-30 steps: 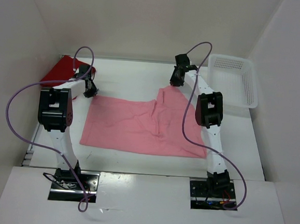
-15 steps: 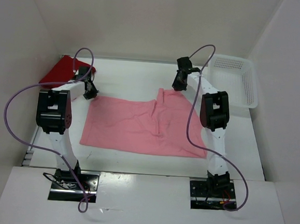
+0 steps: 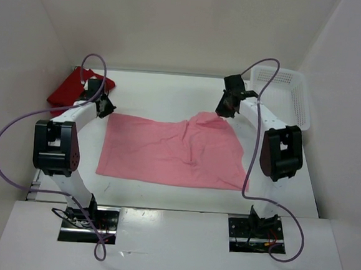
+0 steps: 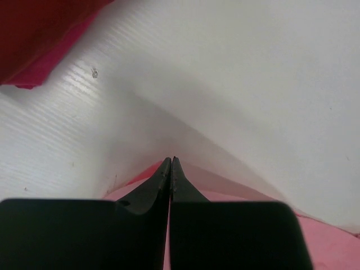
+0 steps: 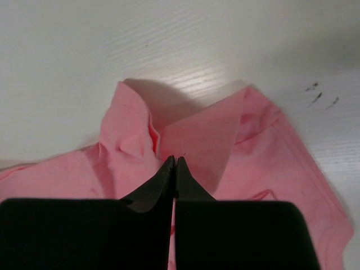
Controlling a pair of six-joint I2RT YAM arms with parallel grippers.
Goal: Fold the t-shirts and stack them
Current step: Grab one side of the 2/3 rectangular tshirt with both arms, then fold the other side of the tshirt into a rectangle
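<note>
A light pink t-shirt (image 3: pixel 166 153) lies spread flat in the middle of the table. My left gripper (image 3: pixel 106 109) is shut on its far left corner; in the left wrist view the pink cloth (image 4: pixel 332 247) rises in a tent to the closed tips (image 4: pixel 171 160). My right gripper (image 3: pixel 223 111) is shut on the far right edge, where the cloth (image 5: pixel 264 146) bunches and lifts at the tips (image 5: pixel 175 159). Two red t-shirts (image 3: pixel 72 86) lie piled at the back left, a darker red one (image 4: pixel 34 28) over a crimson-magenta one (image 4: pixel 53 67).
A white perforated basket (image 3: pixel 292 109) stands at the back right, close behind the right arm. White walls enclose the table at the back and on both sides. Purple cables loop from both arms.
Both grippers have shut on the pink shirt's far edge. The right gripper has moved right, drawing the far right part of the cloth outward; the left gripper has mainly lifted.
</note>
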